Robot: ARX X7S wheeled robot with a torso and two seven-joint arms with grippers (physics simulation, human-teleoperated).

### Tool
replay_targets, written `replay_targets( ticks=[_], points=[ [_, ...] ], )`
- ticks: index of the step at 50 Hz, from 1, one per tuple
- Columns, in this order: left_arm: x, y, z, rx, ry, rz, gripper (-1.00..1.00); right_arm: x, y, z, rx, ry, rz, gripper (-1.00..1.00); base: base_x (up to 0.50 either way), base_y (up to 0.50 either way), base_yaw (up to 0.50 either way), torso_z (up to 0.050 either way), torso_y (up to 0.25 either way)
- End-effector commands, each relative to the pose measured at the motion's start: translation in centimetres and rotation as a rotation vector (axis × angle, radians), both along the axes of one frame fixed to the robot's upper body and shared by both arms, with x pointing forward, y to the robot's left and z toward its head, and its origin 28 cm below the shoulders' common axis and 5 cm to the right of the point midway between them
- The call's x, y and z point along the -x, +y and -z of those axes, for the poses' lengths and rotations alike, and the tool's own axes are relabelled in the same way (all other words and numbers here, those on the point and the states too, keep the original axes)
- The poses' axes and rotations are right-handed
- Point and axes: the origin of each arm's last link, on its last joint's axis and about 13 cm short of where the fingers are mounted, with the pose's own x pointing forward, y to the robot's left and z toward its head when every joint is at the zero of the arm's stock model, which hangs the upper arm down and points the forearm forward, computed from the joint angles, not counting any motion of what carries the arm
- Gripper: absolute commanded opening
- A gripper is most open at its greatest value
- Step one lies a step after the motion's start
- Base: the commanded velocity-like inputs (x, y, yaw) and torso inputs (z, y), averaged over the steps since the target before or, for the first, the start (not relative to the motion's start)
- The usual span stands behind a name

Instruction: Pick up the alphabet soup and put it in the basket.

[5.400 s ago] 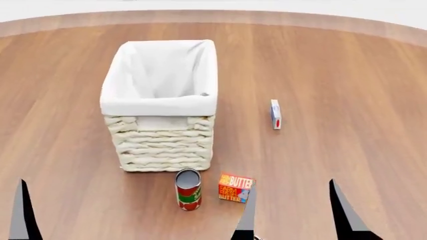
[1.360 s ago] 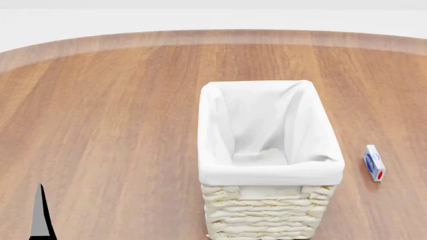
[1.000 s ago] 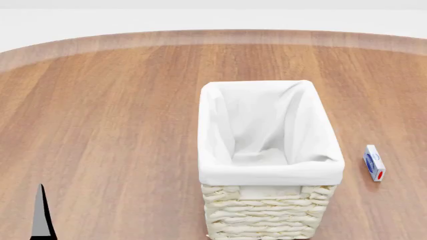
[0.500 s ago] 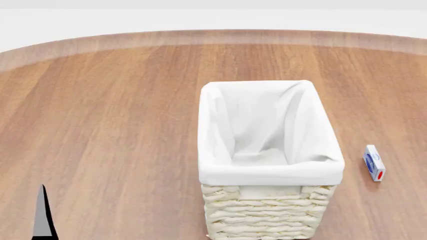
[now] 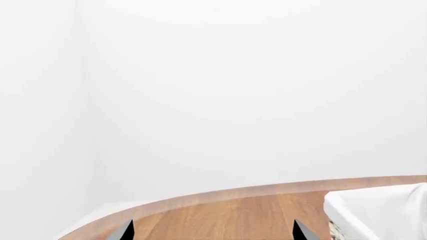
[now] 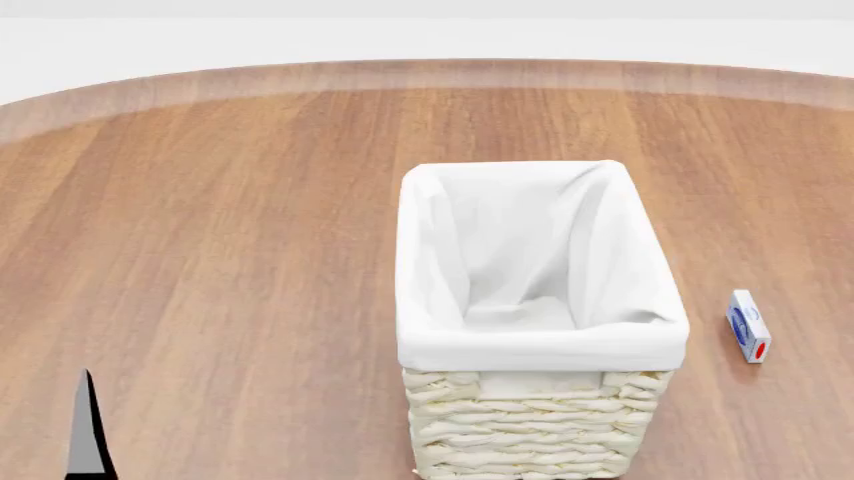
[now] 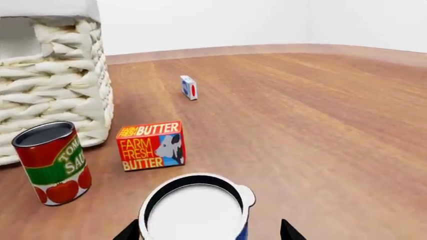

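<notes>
The alphabet soup shows only in the right wrist view, as a white-topped can with a blue side, standing upright on the wooden table. My right gripper is open, with one dark fingertip on each side of the can; there is a gap on one side. The basket stands at centre right in the head view, cream wicker with a white liner, and nothing shows inside it. Its wicker wall also shows in the right wrist view. My left gripper is open and empty over bare table beside the basket's liner.
A red-and-green tomato can and an orange butter box stand between the soup and the basket. A small white-and-blue box lies farther out, right of the basket in the head view. One left finger shows at lower left.
Since the oldest frame the head view has swung, so the basket sits further right and the cans and butter box are out of it. Over the last second, almost nothing has moved.
</notes>
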Motion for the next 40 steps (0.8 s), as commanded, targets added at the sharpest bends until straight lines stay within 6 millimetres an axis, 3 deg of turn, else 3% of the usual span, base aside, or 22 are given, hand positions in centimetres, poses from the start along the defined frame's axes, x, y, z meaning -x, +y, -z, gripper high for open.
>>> replay_targets(
  ticks=[1, 2, 17, 22, 29, 40],
  points=[
    [0.0, 0.0, 0.0, 0.001, 0.001, 0.0, 1.0, -0.3, 0.2, 0.7, -0.012, 0.006, 0.011, 1.0, 0.0, 0.0, 0.0, 0.0, 0.0],
    [0.0, 0.0, 0.0, 0.001, 0.0, 0.0, 1.0, -0.3, 0.2, 0.7, -0.012, 0.005, 0.01, -1.0, 0.0, 0.0, 0.0, 0.0, 0.0],
    [0.0, 0.0, 0.1, 0.001, 0.001, 0.001, 1.0, -0.8, 0.7, 0.0, -0.015, -0.016, -0.009, -1.0, 0.0, 0.0, 0.0, 0.0, 0.0],
    [-0.1, 0.0, 0.1, 0.004, 0.002, 0.003, 1.0, -1.6, 0.9, -3.3, 0.018, -0.091, -0.047, -1.0, 0.0, 0.0, 0.0, 0.0, 0.0],
    [-0.1, 0.1, 0.1, 0.006, 0.002, 0.002, 1.0, -2.8, 1.1, -9.5, 0.053, -0.238, -0.095, -1.0, 0.0, 0.0, 0.0, 0.0, 0.0],
    [0.0, 0.0, 0.0, 0.01, 0.002, 0.005, 1.0, -3.5, 1.3, -13.0, 0.092, -0.336, -0.129, -1.0, 0.0, 0.0, 0.0, 0.0, 0.0]
  ],
)
